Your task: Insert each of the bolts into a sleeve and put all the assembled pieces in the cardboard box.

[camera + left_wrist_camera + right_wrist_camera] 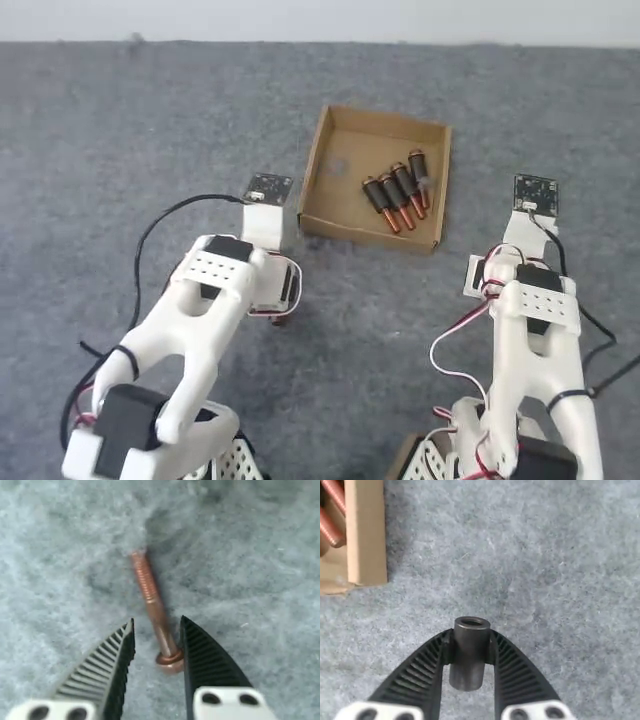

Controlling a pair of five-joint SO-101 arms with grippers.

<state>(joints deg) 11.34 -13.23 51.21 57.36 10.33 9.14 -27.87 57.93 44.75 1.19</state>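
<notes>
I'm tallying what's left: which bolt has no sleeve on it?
The bare bolt on the carpet between the left gripper's open fingers; the four bolts in the cardboard box each sit in a dark sleeve.

The bolt (152,607) looks like copper-toned metal: ridged threads on one half, a smooth shank, and a bit of shine on the head. The sleeve (468,652) is dark metal, smooth and pretty matt. The cardboard box (322,170) is plain brown board, dull, with raw-looking edges. The table cover (150,120) is grey felt-like cloth, fuzzy and rough. The left gripper (156,622) and right gripper (470,634) are black plastic with ribbed inner faces, mounted on smooth white plastic that's semi-matt.
</notes>
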